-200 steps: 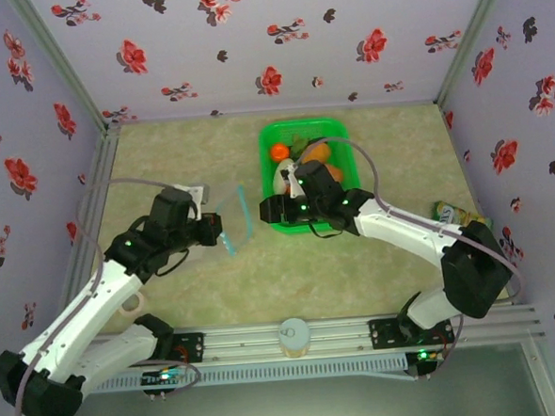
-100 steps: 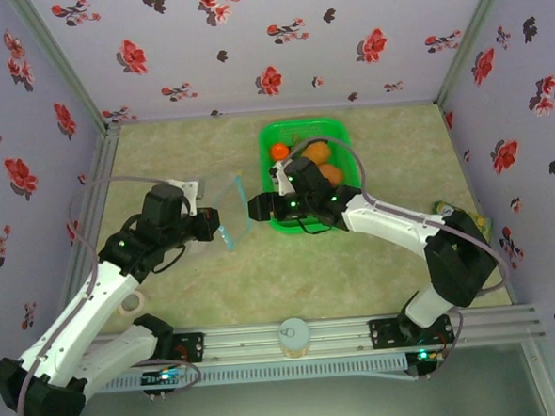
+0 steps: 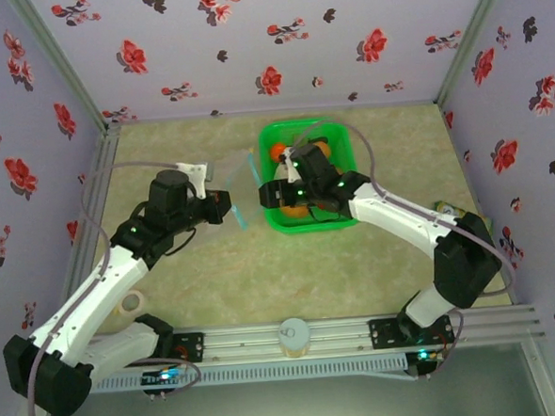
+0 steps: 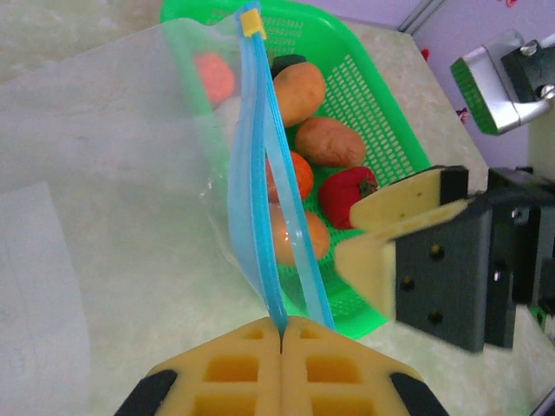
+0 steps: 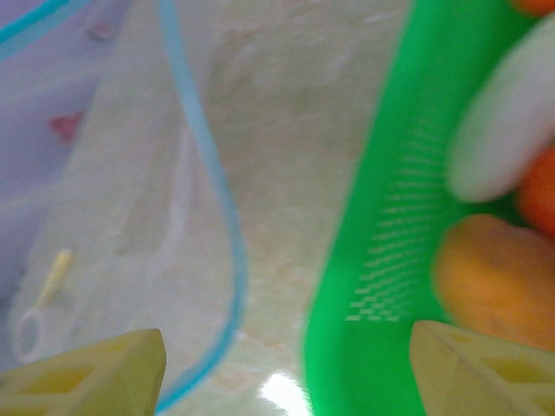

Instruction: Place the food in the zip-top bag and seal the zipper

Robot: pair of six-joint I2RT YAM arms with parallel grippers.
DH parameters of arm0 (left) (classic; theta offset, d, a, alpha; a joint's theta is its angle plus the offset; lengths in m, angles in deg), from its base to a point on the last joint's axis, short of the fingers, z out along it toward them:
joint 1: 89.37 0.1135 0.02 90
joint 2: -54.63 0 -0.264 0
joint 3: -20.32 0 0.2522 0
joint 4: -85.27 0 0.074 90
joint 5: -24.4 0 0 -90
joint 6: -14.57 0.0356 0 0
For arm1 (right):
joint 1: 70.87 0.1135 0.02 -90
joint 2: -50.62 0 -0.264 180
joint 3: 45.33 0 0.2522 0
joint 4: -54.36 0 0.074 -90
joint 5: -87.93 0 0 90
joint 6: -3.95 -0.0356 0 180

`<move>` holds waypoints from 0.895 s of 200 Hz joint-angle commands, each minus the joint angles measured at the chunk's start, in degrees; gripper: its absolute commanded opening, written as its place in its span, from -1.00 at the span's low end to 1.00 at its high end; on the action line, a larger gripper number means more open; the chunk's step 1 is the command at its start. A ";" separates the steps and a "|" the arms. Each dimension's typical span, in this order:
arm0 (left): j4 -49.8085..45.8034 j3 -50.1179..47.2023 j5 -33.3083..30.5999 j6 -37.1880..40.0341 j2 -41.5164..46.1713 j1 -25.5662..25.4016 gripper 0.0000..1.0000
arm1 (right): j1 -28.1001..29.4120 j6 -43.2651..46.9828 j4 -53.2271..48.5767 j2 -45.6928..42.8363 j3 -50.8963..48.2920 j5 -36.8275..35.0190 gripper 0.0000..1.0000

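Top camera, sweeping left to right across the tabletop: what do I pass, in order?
white ring → zip-top bag → green basket → snack packet

Clear, glossy, flimsy plastic zip-top bag (image 4: pixel 113 130) with smooth light-blue zipper (image 4: pixel 243 217); shiny green perforated plastic basket (image 4: pixel 373 104); matt mottled beige tabletop (image 3: pixel 262 265).
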 commanded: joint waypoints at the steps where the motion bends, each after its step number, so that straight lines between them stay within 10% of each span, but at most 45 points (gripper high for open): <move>1: 6.61 -0.97 2.04 1.52 -1.43 0.66 -1.00 | -3.98 3.90 -7.82 -2.18 1.77 -7.04 0.50; 62: 12.00 -0.64 5.67 0.54 -6.24 3.10 -1.00 | -6.19 10.43 -22.14 4.43 7.89 -27.86 0.72; 179: 13.58 -1.22 7.22 0.27 -7.96 3.80 -1.00 | -10.92 7.86 -20.36 16.74 11.11 -24.70 0.78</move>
